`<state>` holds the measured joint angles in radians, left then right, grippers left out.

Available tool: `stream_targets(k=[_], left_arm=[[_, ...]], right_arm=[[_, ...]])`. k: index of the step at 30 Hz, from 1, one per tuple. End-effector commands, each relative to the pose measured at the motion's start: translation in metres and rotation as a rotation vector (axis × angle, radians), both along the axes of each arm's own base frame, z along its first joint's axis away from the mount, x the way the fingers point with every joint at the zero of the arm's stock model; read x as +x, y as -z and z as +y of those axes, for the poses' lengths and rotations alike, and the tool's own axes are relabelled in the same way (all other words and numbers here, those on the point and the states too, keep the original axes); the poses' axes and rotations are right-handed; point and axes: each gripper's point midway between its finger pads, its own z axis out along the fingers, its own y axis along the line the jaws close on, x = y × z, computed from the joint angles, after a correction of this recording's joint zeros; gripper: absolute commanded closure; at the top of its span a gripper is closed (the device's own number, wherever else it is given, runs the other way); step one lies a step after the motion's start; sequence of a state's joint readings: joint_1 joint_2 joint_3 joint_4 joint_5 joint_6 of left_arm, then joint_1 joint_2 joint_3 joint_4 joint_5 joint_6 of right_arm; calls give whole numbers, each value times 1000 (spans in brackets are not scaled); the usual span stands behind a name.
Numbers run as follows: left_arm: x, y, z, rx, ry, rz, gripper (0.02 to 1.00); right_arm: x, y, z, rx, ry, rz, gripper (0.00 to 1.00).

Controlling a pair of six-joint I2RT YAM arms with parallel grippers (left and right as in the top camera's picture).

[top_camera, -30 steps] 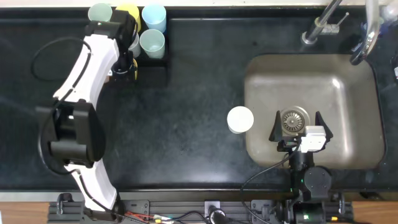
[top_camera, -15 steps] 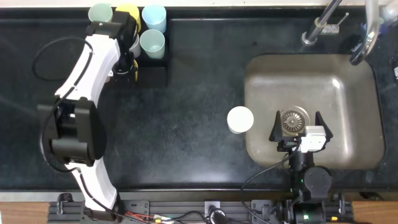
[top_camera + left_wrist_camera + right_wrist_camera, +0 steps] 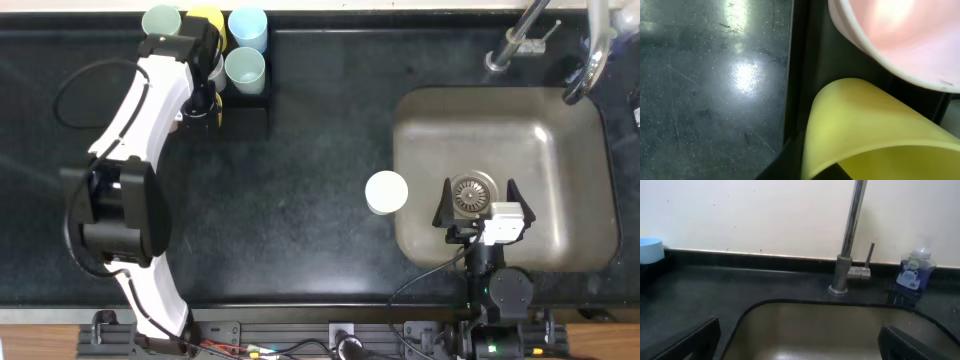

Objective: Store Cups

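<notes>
A black cup rack stands at the counter's back left. It holds a green cup, a blue cup, a teal cup and a yellow cup partly under my left arm. My left gripper is down at the rack's front left slot, with a yellow cup right against it and a pale pink cup just beyond. A white cup stands on the counter beside the sink. My right gripper hangs open over the sink with nothing in it.
The steel sink takes up the right side, with the drain under my right gripper. A faucet and a soap bottle stand behind it. Dark counter lies open between rack and sink.
</notes>
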<state>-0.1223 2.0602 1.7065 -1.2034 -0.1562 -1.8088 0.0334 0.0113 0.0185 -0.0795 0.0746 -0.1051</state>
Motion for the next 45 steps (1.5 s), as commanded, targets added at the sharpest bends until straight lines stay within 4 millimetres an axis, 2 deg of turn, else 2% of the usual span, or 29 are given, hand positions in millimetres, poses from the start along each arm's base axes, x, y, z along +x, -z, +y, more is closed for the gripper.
stream_targets(k=[1, 30, 40, 45], left_arm=[[-1, 9, 3, 4, -25, 20, 925], [0, 9, 10, 33, -56, 11, 869], [0, -9, 17, 70, -57, -26, 816], [0, -16, 17, 67, -57, -47, 744]], right_arm=[[0, 4, 1, 5, -7, 2, 5], [0, 4, 1, 5, -6, 3, 5], [0, 4, 1, 5, -6, 2, 3], [0, 4, 1, 5, -7, 2, 5]])
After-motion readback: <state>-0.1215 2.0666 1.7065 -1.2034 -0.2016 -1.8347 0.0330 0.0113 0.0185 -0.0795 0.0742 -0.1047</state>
